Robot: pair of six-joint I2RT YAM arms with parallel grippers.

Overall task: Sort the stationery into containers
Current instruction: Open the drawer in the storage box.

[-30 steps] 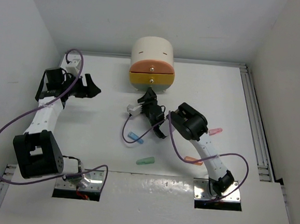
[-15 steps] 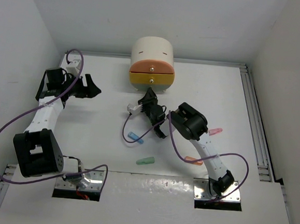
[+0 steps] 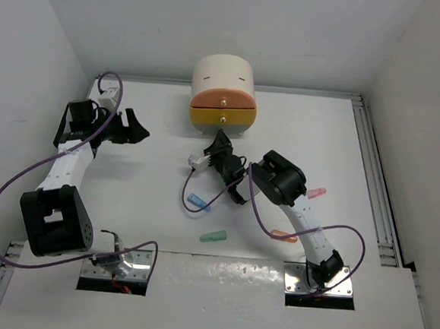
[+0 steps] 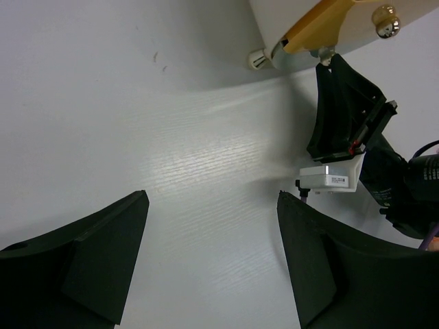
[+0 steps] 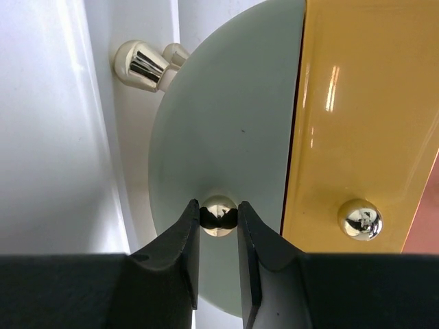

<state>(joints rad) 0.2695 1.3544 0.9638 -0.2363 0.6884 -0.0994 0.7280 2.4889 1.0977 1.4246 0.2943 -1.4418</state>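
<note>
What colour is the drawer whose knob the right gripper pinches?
Drawer with that knob: pale greyish green; right wrist view.

Right pincer [image 5: 218, 221] now snug on drawer knob [image 5: 218, 210]

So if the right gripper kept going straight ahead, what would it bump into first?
The right gripper has the shiny knob between its fingers, so going straight on it would likely press into the pale green drawer front just behind that knob.
</note>
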